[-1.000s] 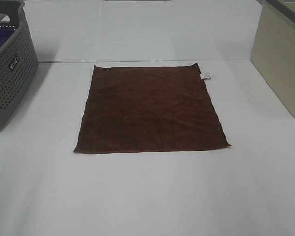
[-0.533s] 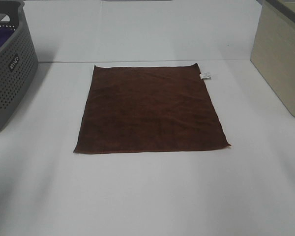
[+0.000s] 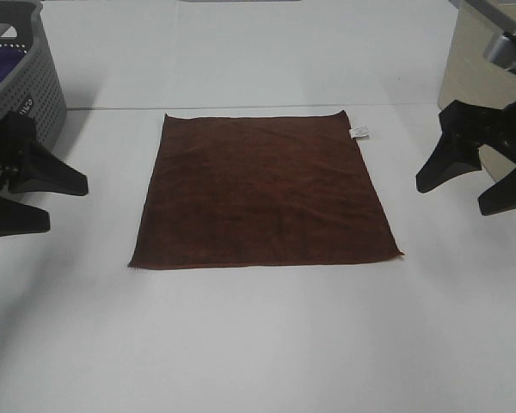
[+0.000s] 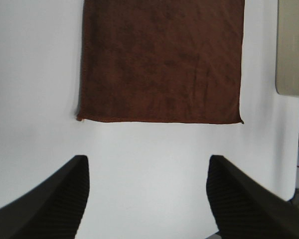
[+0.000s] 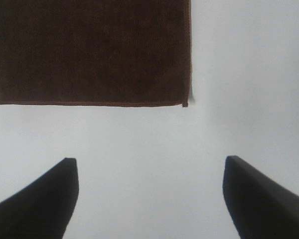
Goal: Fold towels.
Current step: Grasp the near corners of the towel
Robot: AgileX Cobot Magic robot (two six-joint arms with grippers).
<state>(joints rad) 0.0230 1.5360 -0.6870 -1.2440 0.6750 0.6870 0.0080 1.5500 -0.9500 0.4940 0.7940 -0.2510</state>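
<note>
Robotics lab: plain white worktable [image 3: 258, 344]

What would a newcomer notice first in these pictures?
A dark brown towel lies flat and unfolded in the middle of the white table. The black left gripper and right gripper flank it, jaws open, neither touching it. A grey basket stands at the far left.

The left gripper [image 3: 67, 204] is matte black, with two broad wedge-shaped fingers [image 4: 60, 199] that taper to blunt tips and have finely ribbed inner faces. The right gripper [image 3: 450, 198] looks the same, with a silver-grey housing [image 3: 509, 47] above it.
</note>
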